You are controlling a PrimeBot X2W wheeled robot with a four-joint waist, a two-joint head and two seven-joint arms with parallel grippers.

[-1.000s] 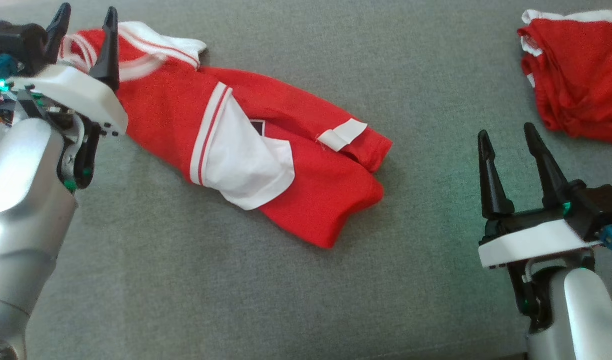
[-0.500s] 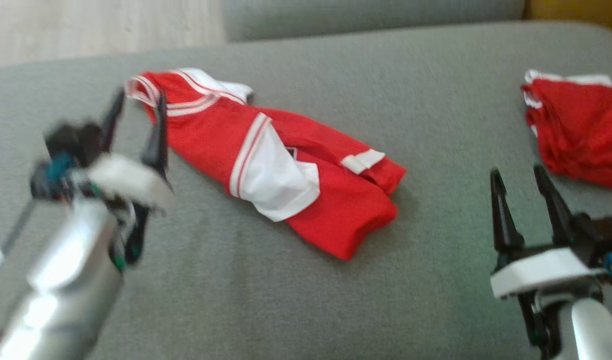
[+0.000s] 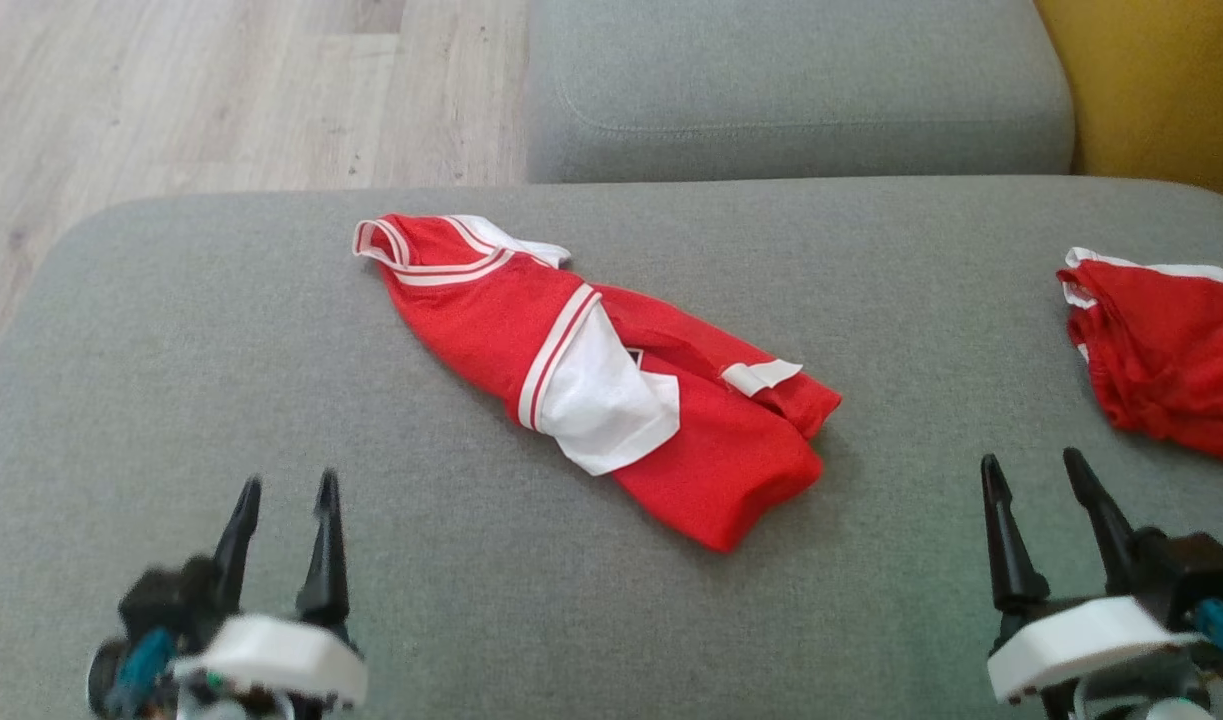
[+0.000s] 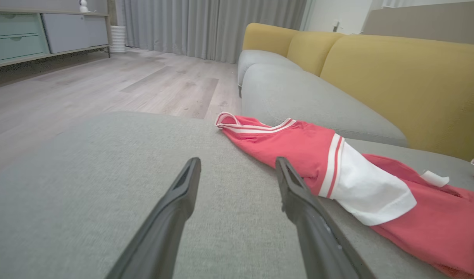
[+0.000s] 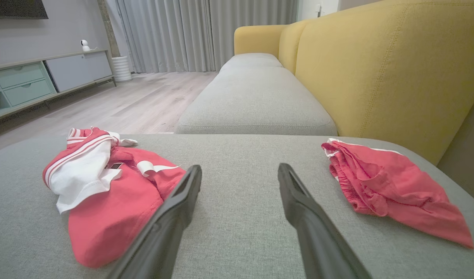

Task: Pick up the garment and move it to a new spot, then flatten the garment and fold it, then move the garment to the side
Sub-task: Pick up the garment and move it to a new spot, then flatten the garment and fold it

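Observation:
The garment (image 3: 471, 310), red with white striped trim and a white panel, lies bunched in a long diagonal strip across the middle of the grey cushion (image 3: 221, 330). It also appears in the left wrist view (image 4: 299, 143) and the right wrist view (image 5: 116, 205). My left gripper (image 3: 288, 482) hovers open at the near left, well short of the garment, with nothing between its fingers (image 4: 174, 205). My right gripper (image 3: 1031, 462) stands open at the near right, and its spread fingers (image 5: 299, 201) are empty too.
A second red garment (image 3: 1171, 350) lies crumpled at the cushion's right edge (image 5: 384, 182). Beyond the cushion is another grey seat (image 3: 791, 90) with a yellow backrest (image 3: 1151, 90). Wooden floor (image 3: 221, 90) lies past the far left edge.
The head camera has swung up, so the whole picture shifted. My left gripper has drawn back from the garment's striped end to the near left. The garment lies as before.

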